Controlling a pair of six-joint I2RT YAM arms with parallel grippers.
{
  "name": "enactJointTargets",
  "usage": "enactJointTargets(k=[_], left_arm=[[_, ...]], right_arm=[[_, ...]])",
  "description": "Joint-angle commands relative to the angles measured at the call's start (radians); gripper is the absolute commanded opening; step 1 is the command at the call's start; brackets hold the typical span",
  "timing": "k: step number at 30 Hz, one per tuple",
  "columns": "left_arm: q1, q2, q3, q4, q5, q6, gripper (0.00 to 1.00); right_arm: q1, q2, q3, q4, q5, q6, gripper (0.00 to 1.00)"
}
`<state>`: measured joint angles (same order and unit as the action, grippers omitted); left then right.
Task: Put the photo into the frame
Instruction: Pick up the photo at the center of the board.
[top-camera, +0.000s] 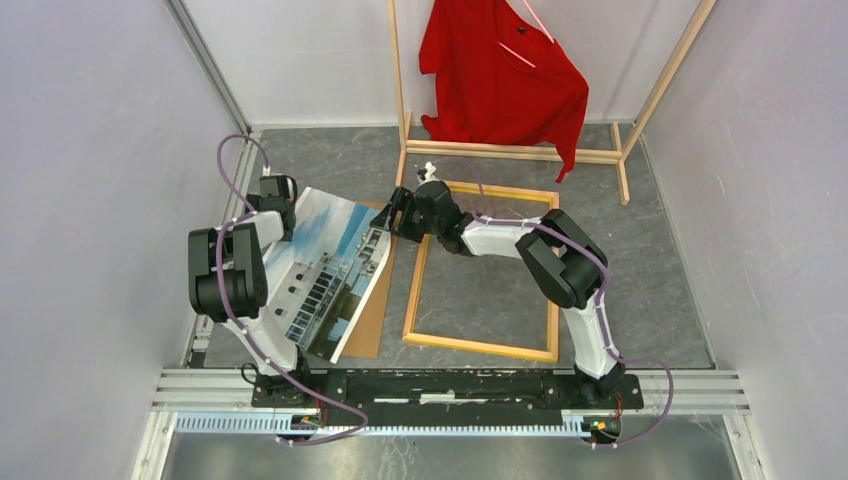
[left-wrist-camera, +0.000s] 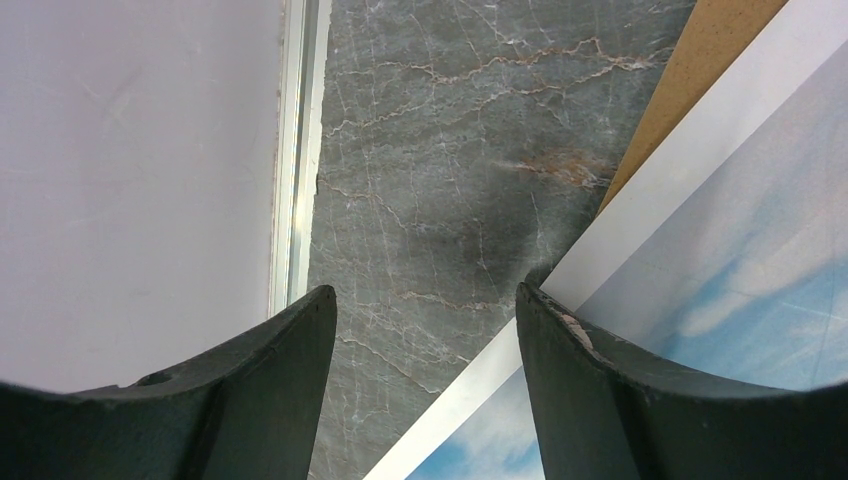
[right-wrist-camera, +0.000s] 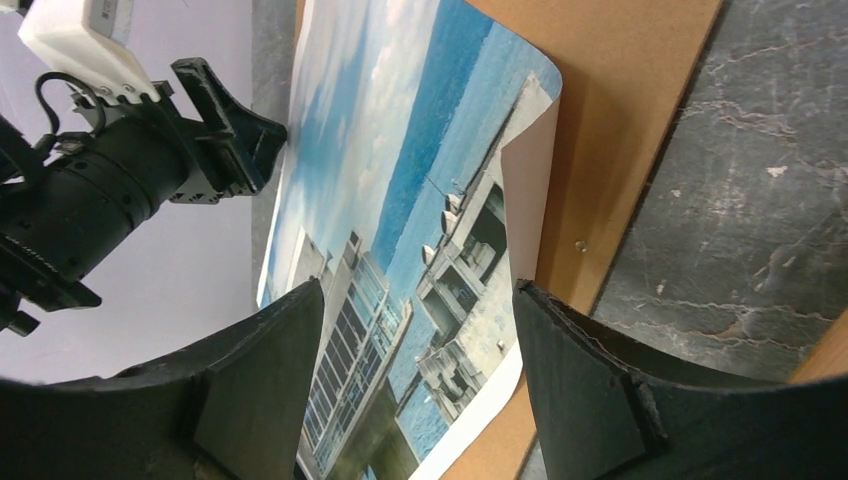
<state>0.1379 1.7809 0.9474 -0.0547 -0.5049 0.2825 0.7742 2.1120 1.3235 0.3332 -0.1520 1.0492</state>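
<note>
The photo is not in the frame yet. It lies picture side up on a brown board, on the left part of the table. The frame lies flat just to the right of the board, with nothing inside it. The right claw hangs over the far right edge of the photo with its two fingers spread wide, holding nothing. In the right wrist view that edge curls up off the board (a handy lip to grab). The left claw is at the left edge of the photo, also spread wide and holding nothing. One finger sits right at the white border, but I cannot tell if it touches. The step in hand looks like getting a good hold of the photo. The right claw should go down so one finger slips under the curled edge and the other comes on top. Then it should close softly, only on the paper and not on the board too. A hard squeeze could crease the print. The left claw should take its edge the same way, so the big sheet does not flop or bend when it is lifted. Then both should lift together, keep the photo flat, and carry it to the right, lined up with the sides of the frame.
</note>
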Motion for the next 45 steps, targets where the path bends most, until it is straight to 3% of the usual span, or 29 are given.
enactJointTargets(k=[1, 16, 21, 28, 36, 45], left_arm=[[0.000, 0.040, -0.054, -0.082, 0.055, -0.003, 0.74], [0.001, 0.045, -0.053, -0.090, 0.063, 0.005, 0.73], [0.000, 0.044, -0.056, -0.090, 0.064, 0.005, 0.73], [0.001, 0.046, -0.053, -0.094, 0.066, 0.004, 0.72], [0.001, 0.048, -0.045, -0.099, 0.068, 0.008, 0.72], [0.001, 0.038, -0.036, -0.128, 0.077, 0.018, 0.72]], right_arm=[[-0.012, 0.025, 0.052, -0.025, 0.000, -0.063, 0.76], [-0.048, 0.138, 0.145, -0.036, -0.128, -0.088, 0.67], [-0.047, 0.101, 0.143, -0.175, -0.029, -0.165, 0.80], [-0.053, 0.099, 0.154, -0.156, -0.040, -0.176, 0.80], [-0.056, 0.141, 0.177, -0.149, -0.044, -0.140, 0.65], [-0.058, 0.139, 0.175, -0.094, -0.061, -0.114, 0.29]])
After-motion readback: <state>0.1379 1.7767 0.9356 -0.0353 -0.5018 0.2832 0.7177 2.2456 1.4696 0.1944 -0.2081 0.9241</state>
